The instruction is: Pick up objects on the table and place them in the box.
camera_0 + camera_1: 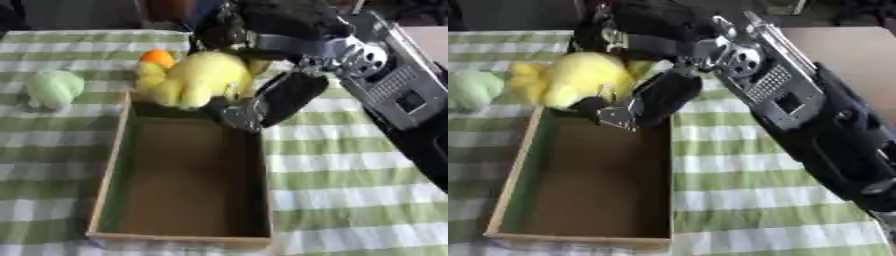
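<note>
A yellow plush duck (197,77) with an orange ball behind it (157,57) hangs over the far end of the open cardboard box (109,180). My right hand (271,102) reaches in from the upper right and is curled round the duck's right side, its fingers at the box's far right corner. A pale green soft toy (54,88) lies on the checked cloth to the left of the box. The box's inside shows only its brown floor. My left hand shows in neither view.
My right arm (815,115) slants across the right half of the table. A green and white checked cloth (350,190) covers the table. Dark shapes stand beyond the far edge.
</note>
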